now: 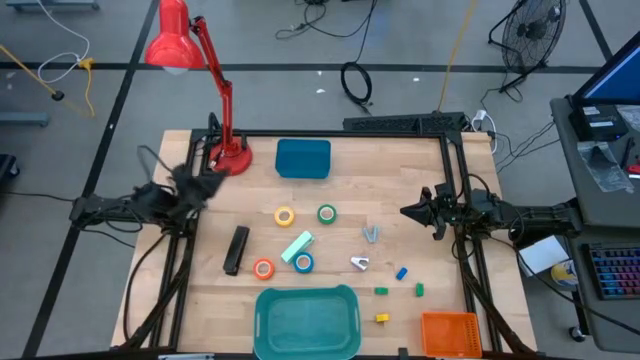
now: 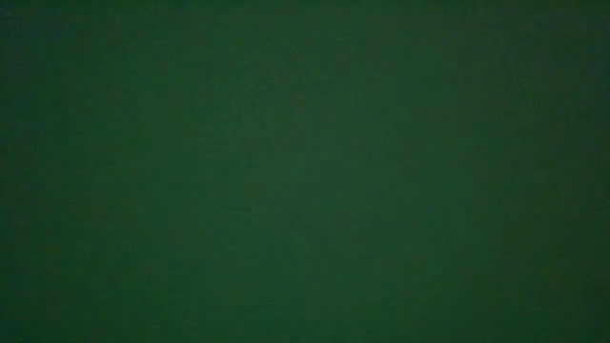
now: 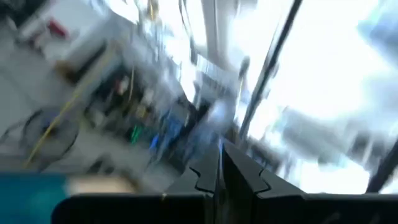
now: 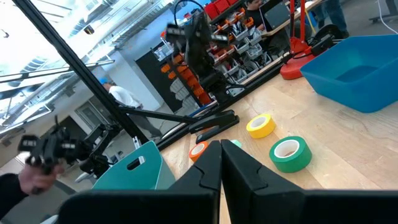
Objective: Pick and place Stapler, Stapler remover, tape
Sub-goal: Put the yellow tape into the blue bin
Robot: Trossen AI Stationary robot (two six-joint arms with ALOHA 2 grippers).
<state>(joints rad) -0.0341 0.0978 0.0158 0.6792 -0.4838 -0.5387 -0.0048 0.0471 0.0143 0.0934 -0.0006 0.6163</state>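
I see the stapler (image 1: pixel 236 250), a long narrow black bar, lying flat on the tabletop (image 1: pixel 420 190) just left of centre, with its length running toward the near edge. The tape rolls sit apart from each other to its right: yellow (image 1: pixel 285 216) and green (image 1: pixel 327 213) side by side in the middle, orange (image 1: pixel 264 268) just beside the stapler's near end, and blue (image 1: pixel 303 263) touching a mint-green block (image 1: pixel 297 246). A small metal piece (image 1: pixel 360 263) lies right of the blue roll; I cannot tell whether it is the stapler remover.

The tabletop is pale wood. It also carries a red desk lamp (image 1: pixel 210 90) at the far left corner, a blue bin (image 1: pixel 303 158) at the far middle, a teal tray (image 1: pixel 307 322) at the near edge and an orange basket (image 1: pixel 449 333) at the near right corner.

My left gripper (image 1: pixel 212 184) hovers by the lamp base, fingers clenched on nothing. My right gripper (image 1: pixel 408 212) hangs at the right side, also clenched and empty.

Beyond lies grey floor with cables and a fan (image 1: pixel 533 30). The low view is dark green throughout.
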